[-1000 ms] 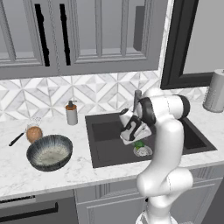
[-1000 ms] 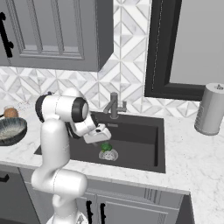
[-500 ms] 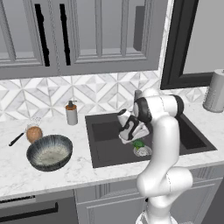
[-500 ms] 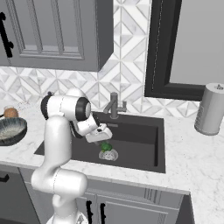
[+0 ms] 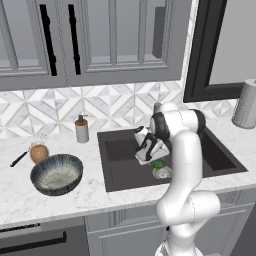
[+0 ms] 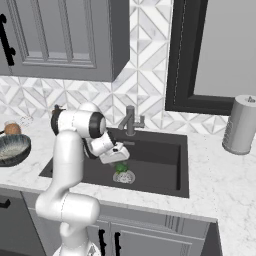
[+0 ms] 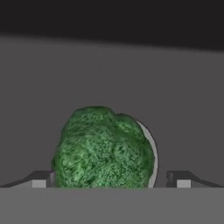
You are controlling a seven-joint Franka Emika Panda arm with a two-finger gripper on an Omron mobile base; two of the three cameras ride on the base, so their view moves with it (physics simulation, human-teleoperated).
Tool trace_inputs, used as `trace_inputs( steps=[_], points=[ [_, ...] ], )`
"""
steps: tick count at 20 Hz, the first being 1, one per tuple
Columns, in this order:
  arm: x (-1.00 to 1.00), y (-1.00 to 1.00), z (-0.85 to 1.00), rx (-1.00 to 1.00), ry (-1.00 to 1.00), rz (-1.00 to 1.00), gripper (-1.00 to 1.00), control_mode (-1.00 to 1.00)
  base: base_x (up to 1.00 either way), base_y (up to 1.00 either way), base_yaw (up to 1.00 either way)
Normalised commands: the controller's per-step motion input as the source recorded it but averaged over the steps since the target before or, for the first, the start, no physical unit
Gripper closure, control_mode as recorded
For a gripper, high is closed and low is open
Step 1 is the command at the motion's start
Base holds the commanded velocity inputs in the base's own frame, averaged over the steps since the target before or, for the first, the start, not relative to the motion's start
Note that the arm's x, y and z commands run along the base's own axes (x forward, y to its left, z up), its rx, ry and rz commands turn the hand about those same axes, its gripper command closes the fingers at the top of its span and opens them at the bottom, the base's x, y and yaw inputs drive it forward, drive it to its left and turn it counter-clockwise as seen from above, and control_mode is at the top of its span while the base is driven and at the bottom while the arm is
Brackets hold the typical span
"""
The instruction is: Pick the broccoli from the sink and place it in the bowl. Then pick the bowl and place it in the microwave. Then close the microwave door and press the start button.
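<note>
The broccoli (image 7: 103,148), a small green lumpy floret, lies on the floor of the dark grey sink (image 5: 125,170), partly over the round metal drain (image 5: 163,173). My gripper (image 7: 111,181) is low in the basin and open, with one fingertip on each side of the floret. From the base views the hand hangs just above the broccoli (image 5: 158,164) (image 6: 121,167), and the gripper (image 5: 155,160) (image 6: 119,161) points down at it. The striped bowl (image 5: 56,174) (image 6: 10,149) sits empty on the counter left of the sink. The microwave is out of view.
A grey faucet (image 6: 131,120) stands behind the sink. A soap bottle (image 5: 81,129) and a brown-orange item with a black handle (image 5: 38,152) sit behind the bowl. A paper towel roll (image 5: 246,104) (image 6: 241,124) stands at the right.
The hand has sunk slightly lower toward the broccoli. The broccoli and the bowl have stayed where they were.
</note>
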Motion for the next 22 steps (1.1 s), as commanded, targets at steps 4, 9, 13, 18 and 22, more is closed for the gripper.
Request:
trace_inputs(
  steps=[4, 9, 13, 18, 22],
  points=[
    [0.00, -0.16, -0.20, 0.00, -0.03, 0.00, -1.00, -1.00, 0.00, 0.00, 0.00],
    [0.00, -0.16, -0.17, 0.00, -0.02, 0.00, -1.00, -1.00, 0.00, 0.00, 0.00],
    [-0.24, -0.09, -0.06, 0.00, -0.08, 0.00, -1.00, -1.00, 0.00, 0.00, 0.00],
    [-0.06, -0.14, -0.07, 0.00, -0.06, 0.00, -1.00, -1.00, 0.00, 0.00, 0.00],
    [0.00, -0.13, -0.20, 0.00, -0.01, 0.00, 1.00, -1.00, 0.00, 0.00, 0.00]
  ],
)
